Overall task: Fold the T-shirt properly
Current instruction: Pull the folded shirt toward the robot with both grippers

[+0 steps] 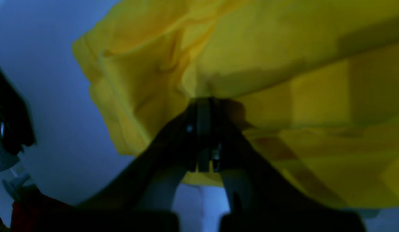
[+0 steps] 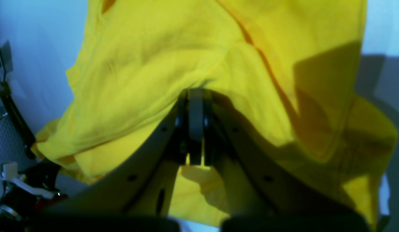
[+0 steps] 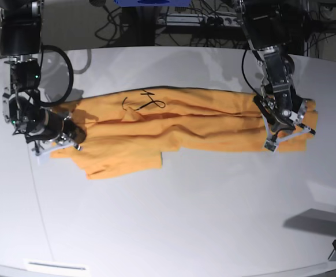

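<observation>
base view looks down from high in front of the rig, wide, taking in the whole white table [image 3: 174,219] with both arms at its far side and the t-shirt [image 3: 179,124] stretched between them. left wrist view rides right behind the left gripper [image 1: 204,101], very near, facing along its jaws into yellow cloth. right wrist view does the same behind the right gripper [image 2: 194,91]. all three views share the t-shirt and bits of table.

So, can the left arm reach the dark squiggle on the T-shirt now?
Probably not now: the left gripper is shut on the T-shirt at its far end, and the squiggle lies nearer the right gripper.
</observation>
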